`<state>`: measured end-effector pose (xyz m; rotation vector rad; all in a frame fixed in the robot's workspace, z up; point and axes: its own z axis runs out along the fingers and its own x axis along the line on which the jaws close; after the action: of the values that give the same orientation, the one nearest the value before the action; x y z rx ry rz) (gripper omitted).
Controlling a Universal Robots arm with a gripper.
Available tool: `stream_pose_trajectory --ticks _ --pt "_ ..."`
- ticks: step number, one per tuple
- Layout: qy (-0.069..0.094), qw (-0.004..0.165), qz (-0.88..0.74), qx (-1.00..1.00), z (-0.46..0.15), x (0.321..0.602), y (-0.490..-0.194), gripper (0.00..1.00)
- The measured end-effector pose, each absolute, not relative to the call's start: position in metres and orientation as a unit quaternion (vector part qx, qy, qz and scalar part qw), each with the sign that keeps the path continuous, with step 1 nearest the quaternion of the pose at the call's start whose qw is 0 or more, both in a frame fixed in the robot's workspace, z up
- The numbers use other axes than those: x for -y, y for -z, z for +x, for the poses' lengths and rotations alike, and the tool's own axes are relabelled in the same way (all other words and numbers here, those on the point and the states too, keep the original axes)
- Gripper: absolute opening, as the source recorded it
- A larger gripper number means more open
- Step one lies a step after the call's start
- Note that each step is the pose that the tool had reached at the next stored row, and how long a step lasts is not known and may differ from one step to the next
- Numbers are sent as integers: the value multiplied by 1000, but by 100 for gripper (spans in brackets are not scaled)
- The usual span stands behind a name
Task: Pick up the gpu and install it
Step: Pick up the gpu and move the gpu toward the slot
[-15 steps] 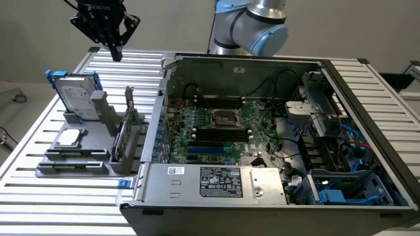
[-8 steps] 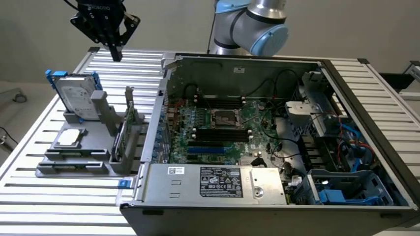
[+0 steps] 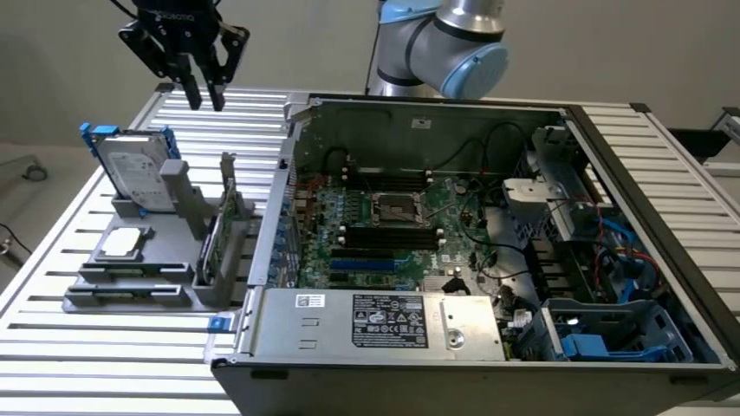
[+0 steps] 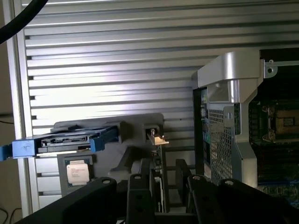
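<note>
Judging by the layout, the step in hand is the reach for the gpu (image 3: pixel 217 238). To do it well, the jaws should come square across the thin board's upper edge and keep clear of the grey holder (image 3: pixel 127 295) post and the hard drive (image 3: pixel 133 169) beside it. The gripper (image 3: pixel 204 97) hangs at the upper left of the exterior view, fingers apart and empty. The gpu stands on edge in the holder, lower in the frame, well apart from the gripper and just beside the computer case (image 3: pixel 269 243).

Gpu (image 3: pixel 228 227) green; hard drive (image 3: pixel 137 169) silver, blue rails; claw (image 3: pixel 204 100) black.
</note>
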<state>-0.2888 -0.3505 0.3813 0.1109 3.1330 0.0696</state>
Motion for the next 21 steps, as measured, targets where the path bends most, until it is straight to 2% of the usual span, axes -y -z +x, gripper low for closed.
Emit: stream_pose_trajectory --ticks 12,21 --pt "-22 -11 34 -999 -289 393 -363 36" --pt "-21 -13 17 -1000 -289 403 -347 36"
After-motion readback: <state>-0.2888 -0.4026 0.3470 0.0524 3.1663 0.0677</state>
